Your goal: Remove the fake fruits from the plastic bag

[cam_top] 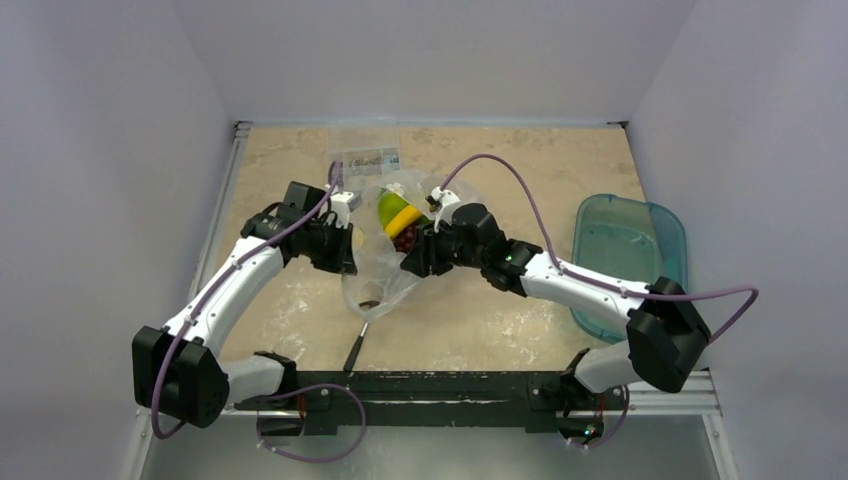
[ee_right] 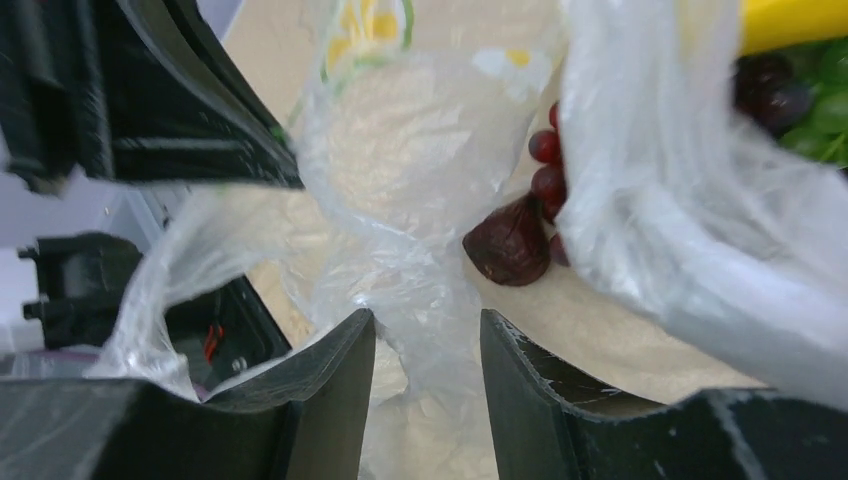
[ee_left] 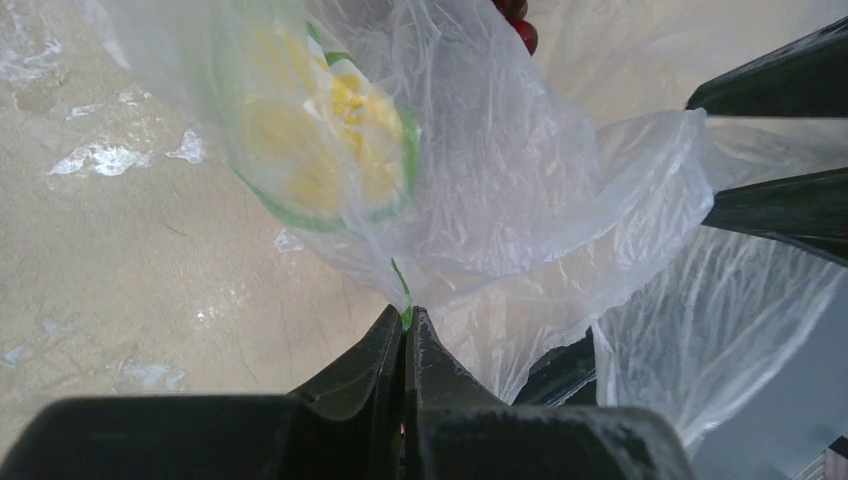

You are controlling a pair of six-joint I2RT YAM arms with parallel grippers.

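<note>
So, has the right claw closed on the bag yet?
No, the right claw stands open, with a loose fold of the plastic bag lying in the gap.

Bench: beige marbled top. Teal translucent tub stands at the right edge. Clear packet with dark label lies near the far edge, left of centre. Slim dark tool lies near the front rail.

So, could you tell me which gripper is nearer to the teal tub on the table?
Right. The right gripper sits at the plastic bag's right side, closer to the teal tub; the left gripper pinches the bag's left side, farther from it.
</note>
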